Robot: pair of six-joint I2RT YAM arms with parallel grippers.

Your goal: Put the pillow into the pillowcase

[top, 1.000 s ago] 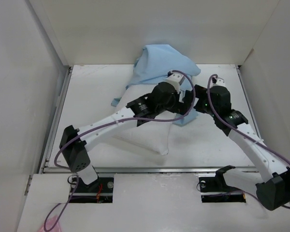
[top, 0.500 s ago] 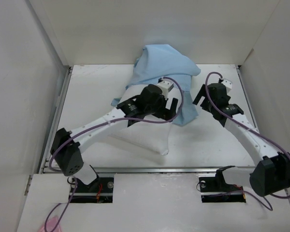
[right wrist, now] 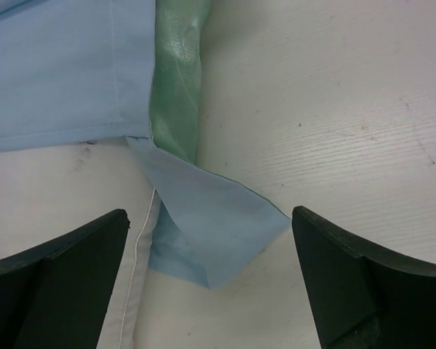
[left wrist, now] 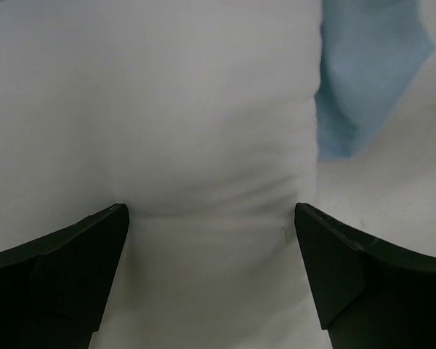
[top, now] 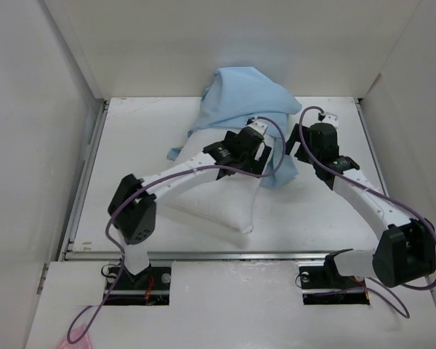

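The pillow point(top: 218, 207) lies mid-table, only its far end under the pillowcase point(top: 247, 91) heaped against the far wall, so most of the stuffing looks undone, with the left gripper point(left wrist: 211, 215) over the pillow and the right gripper point(right wrist: 209, 215) over a loose pillowcase corner, both spread wide and empty.

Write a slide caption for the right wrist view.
Open right tool above a corner of the light blue fabric pillowcase, mint-green satin face showing, on the white table.
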